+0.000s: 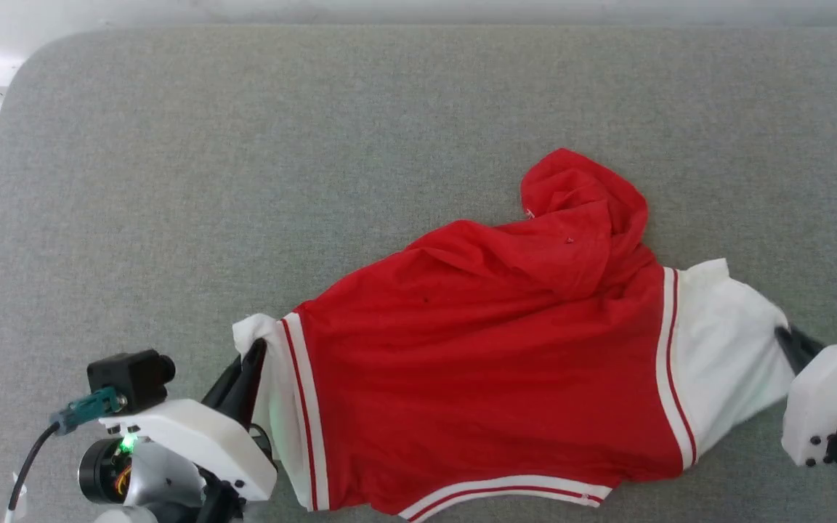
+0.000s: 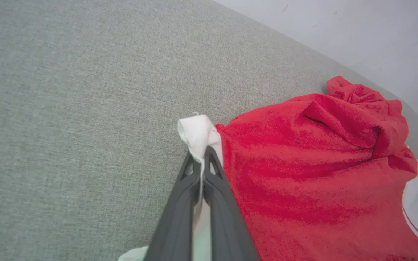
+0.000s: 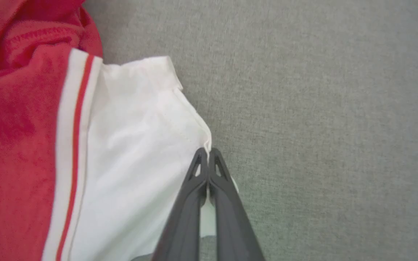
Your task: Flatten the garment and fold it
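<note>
Grey woven cloth covers the one wide surface (image 1: 244, 145), and a pale wall (image 2: 339, 29) stands behind its far edge; the far left corner of the surface (image 1: 33, 58) is rounded.

One garment (image 1: 476, 363) lies on it, red, with two white sleeves and white trim with a red stripe; two grippers are at it, one at each sleeve.

The left gripper (image 1: 257, 352) is closed on the edge of the left sleeve (image 1: 273, 392); in the left wrist view white cloth is pinched between its two dark fingers (image 2: 180, 203) and stands out above the tips.

The right gripper (image 3: 207, 152) is closed as well, and the hem of the right sleeve (image 3: 136, 145) is caught between its tips; in the head view it comes in from the right edge of the picture.

The garment sits in the near right part of the surface, stretched between the two grippers; its body is wrinkled, and a red part (image 1: 578, 196) is bunched up on the far side; the striped hem (image 1: 506, 490) reaches the bottom edge of the head view.

Much bare grey surface is open on the far side and to the left; on the right there is less room beyond the sleeve.
</note>
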